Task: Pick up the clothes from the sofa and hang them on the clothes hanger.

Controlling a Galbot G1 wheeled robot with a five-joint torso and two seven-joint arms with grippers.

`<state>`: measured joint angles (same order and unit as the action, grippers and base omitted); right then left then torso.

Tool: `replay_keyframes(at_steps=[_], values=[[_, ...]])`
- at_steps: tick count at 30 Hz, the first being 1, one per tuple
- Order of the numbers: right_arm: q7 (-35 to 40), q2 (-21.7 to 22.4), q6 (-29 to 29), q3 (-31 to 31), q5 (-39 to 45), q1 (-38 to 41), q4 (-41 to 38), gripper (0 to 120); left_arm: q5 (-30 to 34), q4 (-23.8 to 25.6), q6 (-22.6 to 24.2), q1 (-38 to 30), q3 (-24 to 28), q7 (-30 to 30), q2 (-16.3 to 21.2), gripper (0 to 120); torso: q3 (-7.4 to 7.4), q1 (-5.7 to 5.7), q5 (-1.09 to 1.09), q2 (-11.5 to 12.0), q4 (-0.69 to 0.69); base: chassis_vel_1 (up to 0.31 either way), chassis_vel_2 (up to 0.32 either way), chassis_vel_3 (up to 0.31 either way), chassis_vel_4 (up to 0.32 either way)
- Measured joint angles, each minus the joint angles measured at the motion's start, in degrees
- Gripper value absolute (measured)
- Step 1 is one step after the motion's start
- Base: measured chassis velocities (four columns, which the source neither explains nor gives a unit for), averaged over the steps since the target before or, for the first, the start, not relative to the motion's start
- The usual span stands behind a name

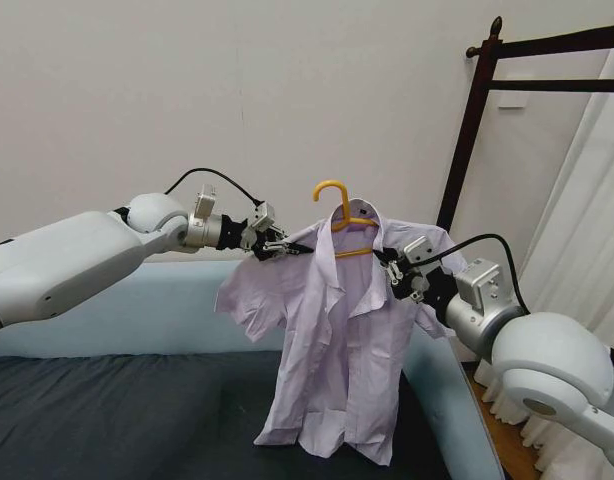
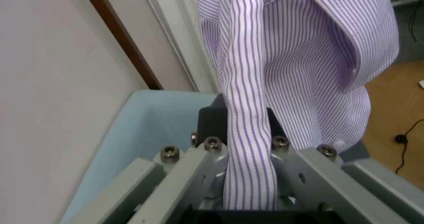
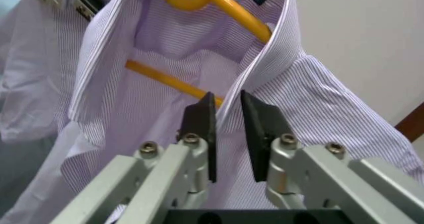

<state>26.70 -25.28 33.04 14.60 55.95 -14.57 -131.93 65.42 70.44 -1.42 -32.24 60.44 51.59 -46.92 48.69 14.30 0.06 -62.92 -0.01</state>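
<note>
The shirt (image 1: 332,340), striped lilac and buttoned open, hangs in the air on a yellow hanger (image 1: 339,205) above the right end of the sofa (image 1: 107,400), its hem hanging low over the dark seat. The left end effector (image 1: 272,245) reaches in from the left and is clamped on the shirt's left shoulder; in the left wrist view a fold of striped cloth (image 2: 248,134) runs straight through its closed fingers. The right end effector (image 1: 392,268) comes up from the near right to the other shoulder, fingers (image 3: 202,119) almost together with the shirt's front edge showing through the narrow gap, just beside the hanger's bar. The hanger's hook is free. A dark wooden rack (image 1: 467,140) stands far right, past the sofa's arm, with a pale curtain (image 1: 587,220) beside it.
</note>
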Motion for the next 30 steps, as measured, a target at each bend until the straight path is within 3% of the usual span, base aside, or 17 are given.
replay_keyframes(at_steps=[6, 9, 11, 15, 16, 19, 20, 22, 27, 30], values=[[-0.58, 3.44, 0.11, -4.69, 1.51, -2.58, -2.50, 40, -0.34, -0.90, -0.27, 1.15, -1.11, 0.06, -0.41, 1, 0.00, 0.00, 0.01, 0.00, -0.02, 0.000, 0.000, 0.000, 0.000], [-3.58, 7.75, -2.73, -11.67, 6.26, -5.74, -3.37, 55, -1.07, -1.78, -0.90, 1.90, -1.77, 1.29, -0.23, 1, 0.00, 0.00, -0.01, 0.00, -0.01, 0.000, 0.000, 0.000, 0.000], [-5.92, 9.03, -4.19, -13.92, 7.41, -6.50, -2.40, 58, -1.11, -1.92, -1.08, 1.95, -1.93, 1.80, -0.09, 1, 0.00, 0.00, 0.01, 0.00, -0.01, 0.000, 0.000, 0.000, 0.000], [-22.69, 18.12, -11.35, -19.92, 12.36, -6.59, 7.36, 77, -1.16, -4.01, -2.42, 1.94, -2.39, 4.53, -1.43, 1, 0.01, 0.01, 0.02, 0.00, 0.04, 0.000, 0.000, 0.000, 0.000], [-22.69, 18.12, -11.35, -19.92, 12.36, -6.59, 7.36, 77, -1.16, -4.01, -2.42, 1.94, -2.39, 4.53, -1.43, 1, 0.01, 0.01, 0.02, 0.00, 0.04, 0.000, 0.000, 0.000, 0.000], [-38.06, 22.98, -14.23, -21.63, 11.94, -6.55, 13.61, 91, -1.73, -4.57, -3.20, 2.15, -3.13, 5.70, -2.66, 1, 0.00, 0.00, 0.02, 0.00, -0.08, 0.000, 0.000, 0.000, 0.000], [-38.06, 22.98, -14.23, -21.63, 11.94, -6.55, 13.61, 91, -1.73, -4.57, -3.20, 2.15, -3.13, 5.70, -2.66, 1, 0.00, 0.00, 0.02, 0.00, -0.08, 0.000, 0.000, 0.000, 0.000], [-49.75, 24.02, -14.82, -21.23, 7.10, -6.52, 17.94, 99, -2.91, -3.54, -3.44, 2.22, -3.43, 5.95, -2.41, 1, -0.01, 0.00, 0.04, 0.00, -0.04, 0.000, 0.000, 0.000, 0.000], [-54.00, 23.48, -14.18, -19.38, 6.18, -6.37, 19.50, 100, -4.31, -2.62, -3.60, 2.81, -3.96, 6.02, -1.73, 1, 0.00, 0.00, 0.00, 0.00, 0.01, 0.000, 0.000, 0.000, 0.000], [-54.18, 19.80, -13.09, -16.58, 5.41, -4.64, 20.14, 100, -5.24, -0.65, -3.62, 3.82, -4.42, 5.99, -0.87, 1, 0.00, 0.01, 0.01, 0.00, 0.01, 0.000, 0.000, 0.000, 0.000]])
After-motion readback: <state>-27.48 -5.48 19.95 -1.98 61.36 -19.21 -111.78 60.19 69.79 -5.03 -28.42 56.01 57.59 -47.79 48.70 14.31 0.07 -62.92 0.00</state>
